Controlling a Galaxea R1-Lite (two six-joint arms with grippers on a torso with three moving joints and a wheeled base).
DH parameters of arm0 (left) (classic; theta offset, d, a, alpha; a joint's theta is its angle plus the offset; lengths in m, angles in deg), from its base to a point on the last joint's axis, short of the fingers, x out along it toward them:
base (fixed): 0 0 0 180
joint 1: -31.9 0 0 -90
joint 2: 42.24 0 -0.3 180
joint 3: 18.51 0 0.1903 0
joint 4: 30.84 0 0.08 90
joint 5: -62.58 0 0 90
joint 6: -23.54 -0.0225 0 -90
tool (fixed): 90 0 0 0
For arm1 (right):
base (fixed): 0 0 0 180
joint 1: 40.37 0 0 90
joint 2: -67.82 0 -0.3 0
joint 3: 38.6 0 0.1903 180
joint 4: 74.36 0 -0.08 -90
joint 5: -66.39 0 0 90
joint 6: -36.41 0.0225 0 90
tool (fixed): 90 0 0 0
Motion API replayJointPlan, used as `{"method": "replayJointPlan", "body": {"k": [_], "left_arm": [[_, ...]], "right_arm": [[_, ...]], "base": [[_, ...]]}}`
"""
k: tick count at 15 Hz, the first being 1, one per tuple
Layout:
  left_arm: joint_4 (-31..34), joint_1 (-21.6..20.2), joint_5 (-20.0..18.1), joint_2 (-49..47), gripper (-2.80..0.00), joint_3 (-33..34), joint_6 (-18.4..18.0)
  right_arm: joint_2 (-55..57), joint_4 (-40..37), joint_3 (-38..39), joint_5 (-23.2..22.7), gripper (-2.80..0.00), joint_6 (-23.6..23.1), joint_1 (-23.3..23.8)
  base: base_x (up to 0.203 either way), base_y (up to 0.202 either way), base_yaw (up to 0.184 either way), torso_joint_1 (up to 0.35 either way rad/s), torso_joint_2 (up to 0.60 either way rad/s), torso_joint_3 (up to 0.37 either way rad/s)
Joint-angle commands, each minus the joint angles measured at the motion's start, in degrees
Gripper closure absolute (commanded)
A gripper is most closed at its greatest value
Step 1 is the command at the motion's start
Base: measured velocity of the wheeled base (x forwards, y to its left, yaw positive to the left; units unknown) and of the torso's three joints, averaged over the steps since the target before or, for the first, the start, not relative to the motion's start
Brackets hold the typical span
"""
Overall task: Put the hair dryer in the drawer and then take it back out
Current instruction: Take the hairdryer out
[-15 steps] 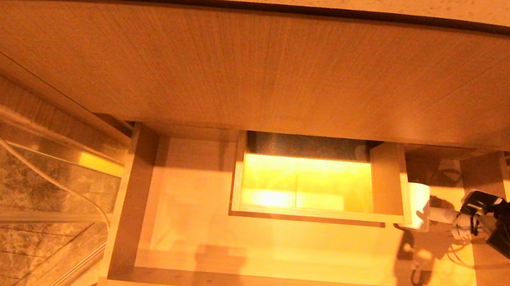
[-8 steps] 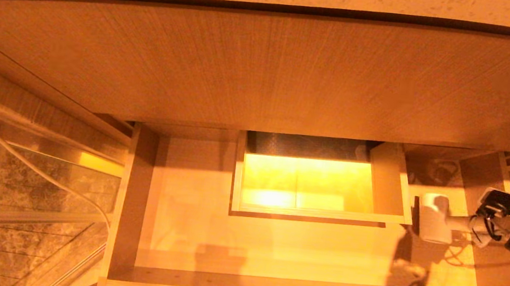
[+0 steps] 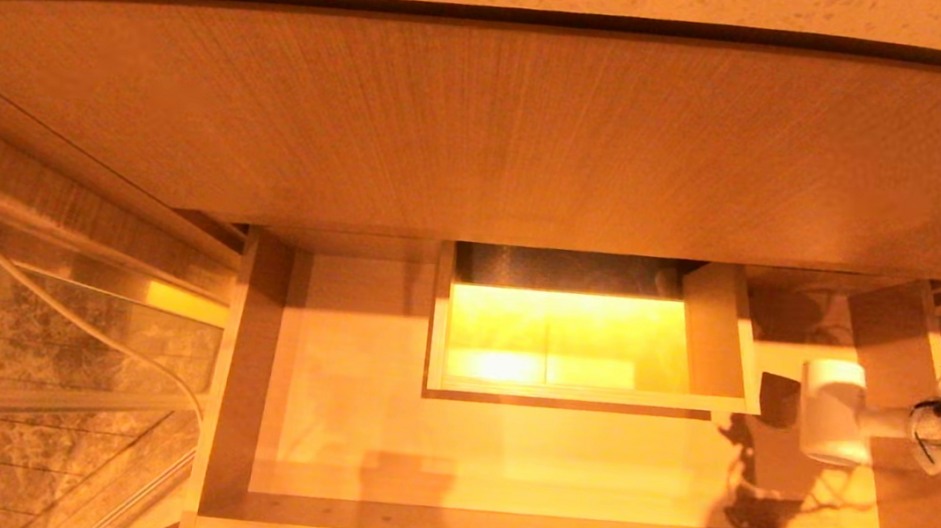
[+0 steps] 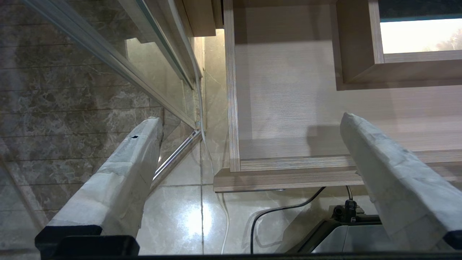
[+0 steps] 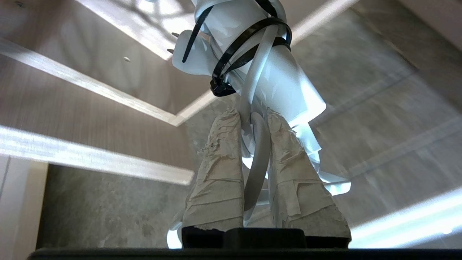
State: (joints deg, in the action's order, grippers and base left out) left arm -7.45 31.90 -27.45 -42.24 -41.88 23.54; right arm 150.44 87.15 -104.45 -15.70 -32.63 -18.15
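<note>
Right gripper (image 5: pixel 252 119): taped, crinkled grey fingers (image 5: pixel 220 169) pinched tight on a loop of glossy white cord (image 5: pixel 258 159) at the handle end of the hair dryer (image 3: pixel 833 410). Cord bundled against the handle with black zip ties (image 5: pixel 249 43). In head view, gripper at about 3 o'clock at the frame edge, black housing only partly visible.

Hair dryer: smooth white plastic, short cylindrical barrel, slim handle running toward 3 o'clock into the fingers. Held over the drawer's right end, just right of the cut-out; dark shadow cast on the drawer floor beneath.

Drawer (image 3: pixel 346 427): pulled out, wide, pale fine-grained wood interior, thin upright walls, rectangular boxed cut-out (image 3: pixel 567 346) at mid-back, 12 o'clock of the floor.

Left gripper (image 4: pixel 249 173): parked, taped wedge-shaped fingers (image 4: pixel 119 180) spread wide, nothing between; polished marble floor (image 4: pixel 180 216) below, near the drawer's left front corner.
</note>
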Motion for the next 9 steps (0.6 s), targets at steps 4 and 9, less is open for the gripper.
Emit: {"method": "replayJointPlan", "body": {"k": [4, 9], "left_arm": [[-0.02, 0.0, 0.02, 0.0, -2.8, 0.0, 0.0], [-0.02, 0.0, 0.02, 0.0, -2.8, 0.0, 0.0]], "right_arm": [[-11.95, 0.03, 3.64, 0.12, 0.0, 0.0, 0.77], [-22.03, -0.33, 5.93, 0.33, 0.0, 0.07, 2.77]], "base": [[0.0, 0.0, 0.0, 0.0, 0.0, 0.0], [0.0, 0.0, 0.0, 0.0, 0.0, 0.0]]}}
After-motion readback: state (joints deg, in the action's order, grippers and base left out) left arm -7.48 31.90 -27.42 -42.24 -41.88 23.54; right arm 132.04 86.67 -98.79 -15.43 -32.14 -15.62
